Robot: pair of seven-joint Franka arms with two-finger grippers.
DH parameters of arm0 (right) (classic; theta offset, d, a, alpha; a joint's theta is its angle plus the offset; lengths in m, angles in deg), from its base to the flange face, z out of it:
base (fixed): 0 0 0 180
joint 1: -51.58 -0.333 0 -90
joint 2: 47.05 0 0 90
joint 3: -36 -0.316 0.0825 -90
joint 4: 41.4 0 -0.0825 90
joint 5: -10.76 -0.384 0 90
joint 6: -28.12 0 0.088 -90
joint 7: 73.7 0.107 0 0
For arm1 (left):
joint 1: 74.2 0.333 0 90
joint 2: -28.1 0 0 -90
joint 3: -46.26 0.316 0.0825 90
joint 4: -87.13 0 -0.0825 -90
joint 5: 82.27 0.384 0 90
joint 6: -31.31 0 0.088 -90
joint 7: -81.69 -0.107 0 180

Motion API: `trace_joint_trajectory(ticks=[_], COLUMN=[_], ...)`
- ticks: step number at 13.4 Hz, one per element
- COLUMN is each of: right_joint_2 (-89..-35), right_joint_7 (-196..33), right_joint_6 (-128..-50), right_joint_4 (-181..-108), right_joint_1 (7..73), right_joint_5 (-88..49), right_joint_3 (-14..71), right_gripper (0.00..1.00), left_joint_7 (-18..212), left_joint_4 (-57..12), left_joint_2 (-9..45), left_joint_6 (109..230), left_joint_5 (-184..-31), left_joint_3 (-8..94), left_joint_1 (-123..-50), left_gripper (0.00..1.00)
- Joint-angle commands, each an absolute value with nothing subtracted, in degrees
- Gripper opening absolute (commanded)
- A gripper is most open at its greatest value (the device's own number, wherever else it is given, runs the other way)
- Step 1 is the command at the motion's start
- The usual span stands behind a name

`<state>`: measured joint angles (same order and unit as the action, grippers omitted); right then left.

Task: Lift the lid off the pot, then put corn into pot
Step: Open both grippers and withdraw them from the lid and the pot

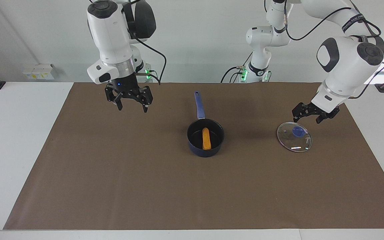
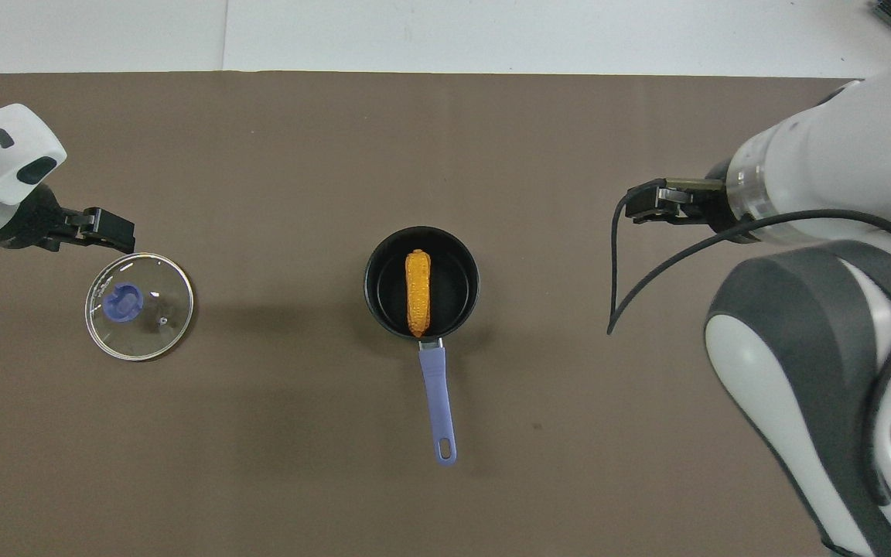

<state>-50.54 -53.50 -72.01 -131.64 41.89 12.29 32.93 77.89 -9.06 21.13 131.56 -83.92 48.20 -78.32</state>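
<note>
Corn in the open pot, lid set aside, both arms raised

In the overhead view the right gripper sticks out plainly from the right arm's bulk. The corn (image 1: 206,138) lies in the pot (image 1: 192,141) mid-mat, handle toward the robots, well apart from that gripper, which hangs spread over bare mat toward the right arm's end. The left gripper (image 1: 313,115), fingers spread and empty, hangs high up near the lid (image 1: 287,141), which lies flat toward the left arm's end. Brown mat (image 1: 112,186) on a white table (image 1: 12,133), pale wall
</note>
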Motion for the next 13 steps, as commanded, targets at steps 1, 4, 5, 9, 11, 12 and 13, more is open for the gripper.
trace_joint_trajectory(ticks=[1,4,5,9,11,12,13], right_joint_2=[-49.16,-46.45,-44.87,-41.35,-41.07,-40.99,-40.90], right_joint_7=[-59.62,-60.78,-60.78,-63.07,-63.33,-64.12,-67.52], right_joint_6=[-65.69,-60.13,-58.47,-57.31,-56.52,-56.69,-56.17], right_joint_4=[-128.87,-126.92,-126.92,-130.33,-130.61,-130.96,-130.79], right_joint_1=[45.24,48.50,48.68,49.20,49.47,49.73,50.00], right_joint_5=[12.25,11.29,10.93,7.52,7.33,7.41,8.20], right_joint_3=[32.39,32.31,32.48,37.47,39.16,39.42,39.43], right_gripper=[1.00,1.00,1.00,1.00,1.00,1.00,1.00], left_joint_7=[78.70,78.35,78.35,78.17,78.17,78.08,78.00], left_joint_4=[-8.32,-8.32,-8.24,-7.10,-5.60,-5.51,-5.42], left_joint_2=[23.61,25.02,25.72,28.62,28.62,28.71,28.97], left_joint_6=[127.91,126.50,125.88,122.46,120.43,120.34,120.08], left_joint_5=[-83.59,-83.59,-83.59,-83.50,-83.51,-83.51,-83.42], left_joint_3=[48.90,49.16,49.16,49.16,48.99,48.98,48.90], left_joint_1=[-78.60,-78.07,-78.07,-78.25,-78.68,-78.69,-78.69], left_gripper=[1.00,1.00,1.00,1.00,1.00,1.00,1.00])
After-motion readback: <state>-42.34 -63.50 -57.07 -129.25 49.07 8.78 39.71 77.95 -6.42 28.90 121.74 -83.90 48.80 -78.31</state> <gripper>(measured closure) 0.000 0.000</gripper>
